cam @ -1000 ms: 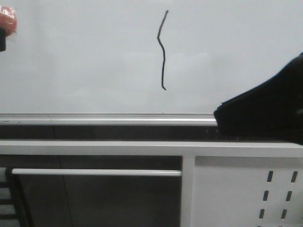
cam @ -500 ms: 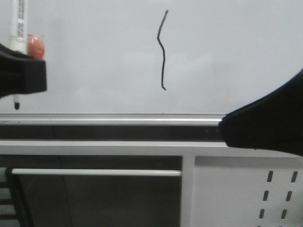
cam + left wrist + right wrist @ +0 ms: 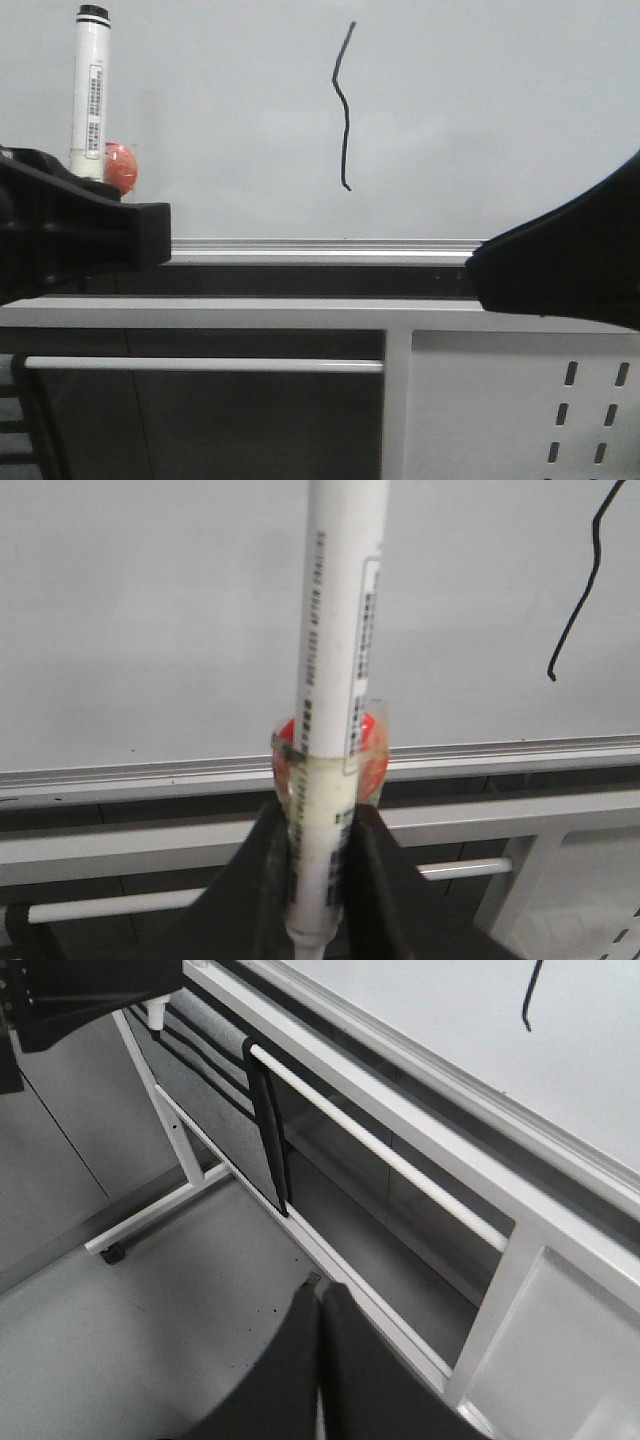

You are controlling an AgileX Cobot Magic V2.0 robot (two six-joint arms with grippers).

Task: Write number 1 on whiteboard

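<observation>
The number 1 [image 3: 343,105] is a thin, wavy black stroke on the whiteboard [image 3: 480,110], upper middle in the front view; it also shows in the left wrist view [image 3: 585,575] and the right wrist view [image 3: 532,995]. My left gripper [image 3: 318,825] is shut on a white marker pen [image 3: 335,660]; the pen stands upright at the left of the front view [image 3: 90,90], away from the stroke. My right gripper [image 3: 320,1305] is shut and empty, low at the right, pointing mostly sideways.
The whiteboard's silver rail [image 3: 320,248] runs across below the stroke. Under it is a white stand frame with a horizontal bar [image 3: 200,364] and a perforated white panel [image 3: 590,410]. The stand's leg with a caster [image 3: 112,1253] rests on the grey floor.
My left gripper with the marker has moved rightwards and down into the front view, off the board's left side. The right arm has barely shifted. The stroke is unchanged.
</observation>
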